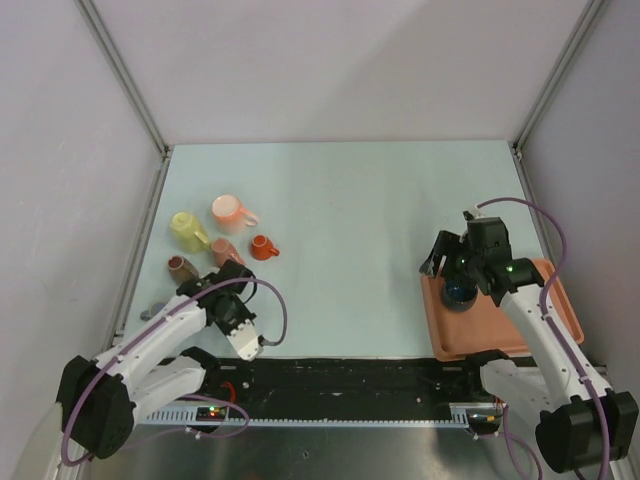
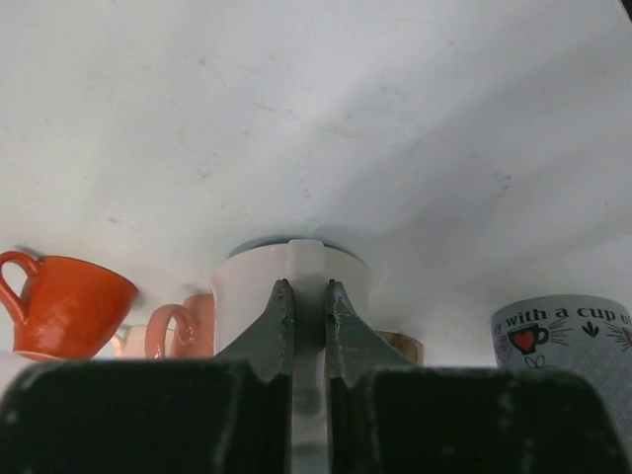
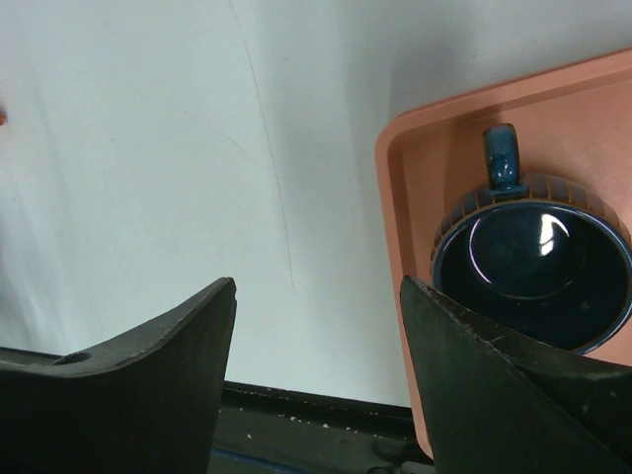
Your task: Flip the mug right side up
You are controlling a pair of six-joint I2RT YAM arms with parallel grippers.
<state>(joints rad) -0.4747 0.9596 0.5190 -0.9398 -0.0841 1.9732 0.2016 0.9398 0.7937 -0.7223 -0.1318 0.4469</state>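
**Left end effector on the handle; the mug lies at its 12 o'clock**

We note the left end effector [image 2: 308,296] closed down to a narrow slot, its two fingers pinching the handle [image 2: 308,259] of the pale mug [image 2: 247,296]. In the top view this mug stands in the cluster at the 9 o'clock side of the surface [image 1: 350,220], directly at 12 o'clock from the end effector. Its handle points back toward 6 o'clock, straight into the fingers.

In the left wrist view the surface fills the upper part of the picture and the mugs meet it with their upper edges. We judge from this that the wrist is rolled over and that the mug rests mouth down with its long axis vertical.

The coming move, as we read it, turns on that geometry. The roll axis of the wrist runs along the handle, nearly parallel to the mug's axis, so a lift followed by a tilt, not a roll, should bring the mouth up.

Neighbours are close: an orange mug [image 1: 263,247] at its 3 o'clock and a brown mug [image 1: 182,267] near its 10 o'clock. We would therefore lift before tilting.

The right end effector [image 3: 318,284] is wide open and holds nothing. It hangs over the tray [image 3: 415,158] beside a blue mug [image 3: 533,262] and is well apart from the pale mug, so the left arm is the nearer one.
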